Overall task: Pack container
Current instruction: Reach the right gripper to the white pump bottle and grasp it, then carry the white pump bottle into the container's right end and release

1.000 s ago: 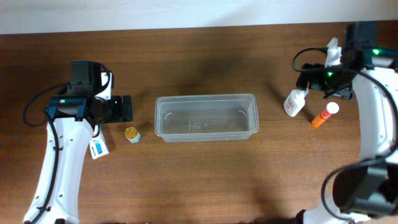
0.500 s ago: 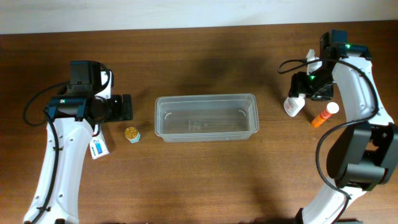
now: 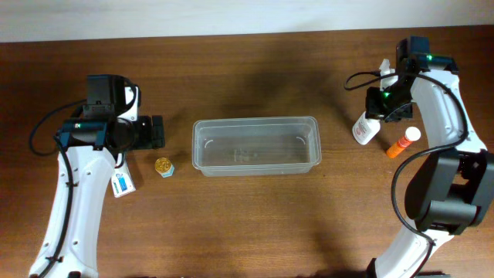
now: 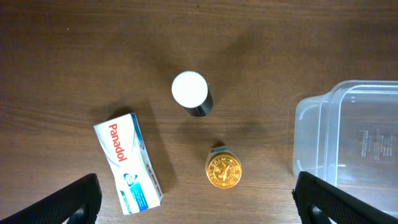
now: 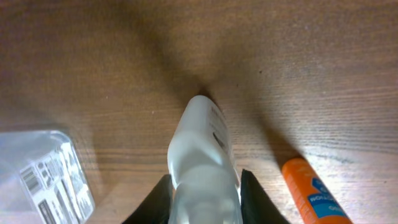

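Note:
The container (image 3: 255,121) is a clear, long, shallow tub at the table's middle, with nothing in it; its end shows in the left wrist view (image 4: 300,121) and a corner in the right wrist view (image 5: 43,174). My right gripper (image 3: 380,106) (image 5: 202,200) is shut on the top end of a white bottle (image 3: 363,128) (image 5: 200,152), its black fingers (image 5: 160,200) pressed against both sides. An orange tube (image 3: 403,143) (image 5: 311,196) lies just right of the bottle. My left gripper (image 3: 157,133) (image 4: 208,202) stands open above the table, left of the container, holding nothing.
Below my left gripper lie a blue-and-white Panadol box (image 4: 127,162) (image 3: 122,184), a small jar with a gold lid (image 4: 223,169) (image 3: 163,166) and a dark bottle with a white cap (image 4: 189,92). A pale wall runs along the table's far edge.
My right arm swung in over the white bottle, and its jaws closed from wide open onto the bottle. The left arm and the other objects have not moved.

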